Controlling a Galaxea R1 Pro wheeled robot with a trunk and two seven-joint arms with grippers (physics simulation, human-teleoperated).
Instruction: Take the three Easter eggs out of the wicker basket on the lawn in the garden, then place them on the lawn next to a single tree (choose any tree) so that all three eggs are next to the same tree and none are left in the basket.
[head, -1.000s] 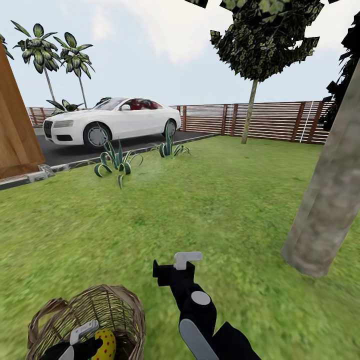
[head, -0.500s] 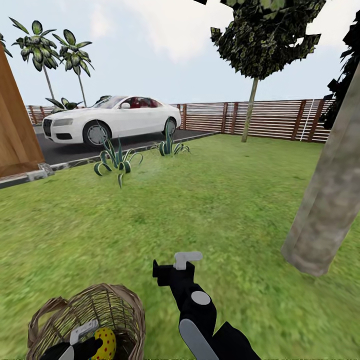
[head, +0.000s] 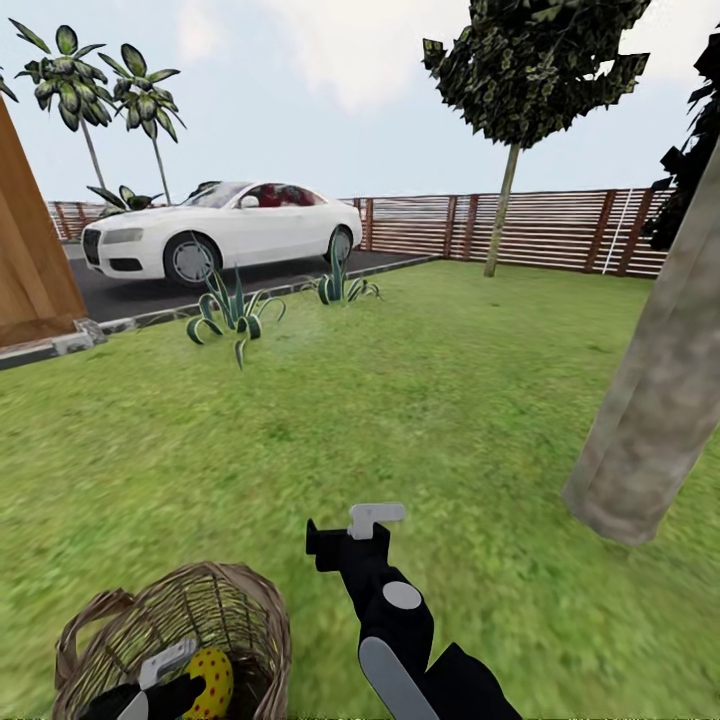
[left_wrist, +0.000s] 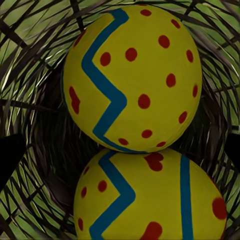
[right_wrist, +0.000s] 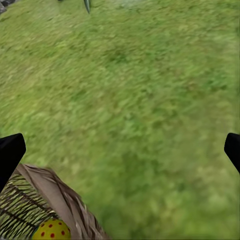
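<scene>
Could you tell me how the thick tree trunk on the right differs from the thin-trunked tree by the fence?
The thick trunk stands close to the robot, leans, and is mottled grey-brown; its crown is cut off by the picture's right edge. The thin-trunked tree stands far back at the fence, slender and pale, its dark crown visible. Both rise from the lawn.

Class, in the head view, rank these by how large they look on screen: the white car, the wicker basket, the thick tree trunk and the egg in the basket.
1. Thick tree trunk
2. White car and wicker basket: look alike in size; the basket is far nearer, so unranked.
3. Egg
</scene>
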